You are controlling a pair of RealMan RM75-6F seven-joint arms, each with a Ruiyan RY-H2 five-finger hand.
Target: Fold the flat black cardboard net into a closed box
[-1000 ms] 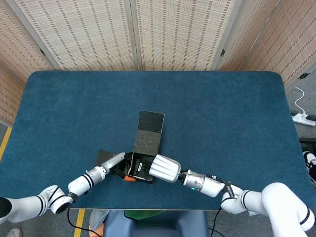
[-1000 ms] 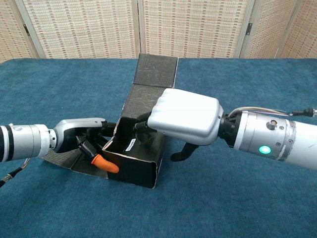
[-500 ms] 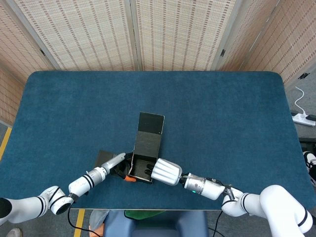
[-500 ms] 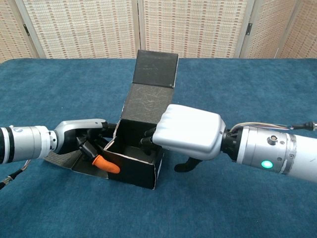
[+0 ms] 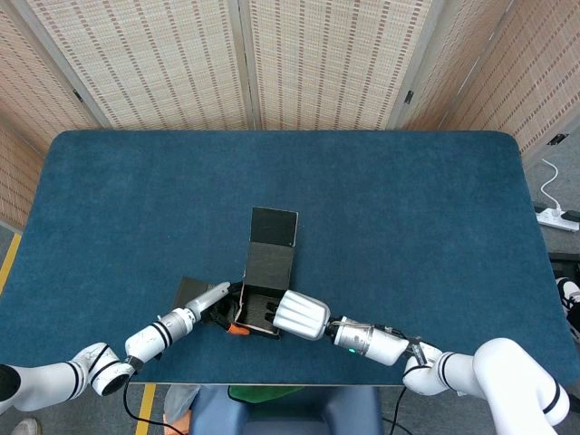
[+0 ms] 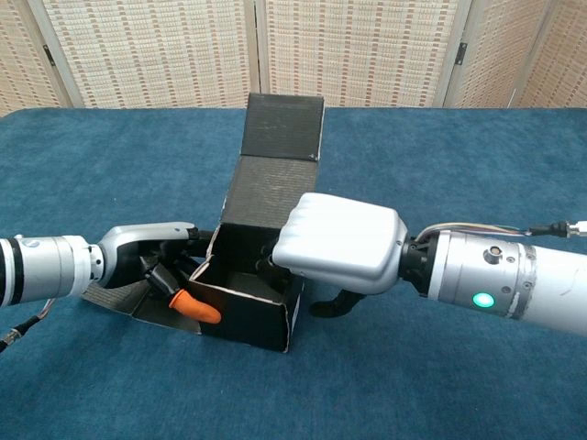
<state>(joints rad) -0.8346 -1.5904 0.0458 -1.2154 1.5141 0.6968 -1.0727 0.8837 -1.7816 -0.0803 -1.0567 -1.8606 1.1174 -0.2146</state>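
**Box half-formed, lid not yet closed**

We judged the fold roughly midway. The black cardboard net (image 6: pixel 261 234) sat on the blue tabletop (image 5: pixel 408 227) near its near edge, approx. centre-left. The near part was already raised into an open tray: front wall up, right wall up, cavity visible from above. Still left, as far as we could tell: the long back panel w/ its end flap, which rose from the back of the tray and leaned away toward the far side, needed to come over and tuck in. A left side flap (image 6: pixel 124 295) also lay flat on the tabletop, not yet raised.

Our left hand (image 6: pixel 160 266) was at the left wall of the tray, fingers just outside that edge, one orange-tipped finger lying along the front wall. It seemed to hold the wall up, but we couldn't confirm a true pinch vs. just pressing.

Our right hand (image 6: pixel 337 243) covered the right side of the tray, back of the hand facing the chest cam. Its fingers reached down into the cavity, thumb outside the right wall near the tabletop. It looked like a grip across that wall, though the contact itself was hidden.

Re the card itself: matte black, stiff, creases crisp, pale cut edges showing on the tray rim. The panels stood w/o sagging.
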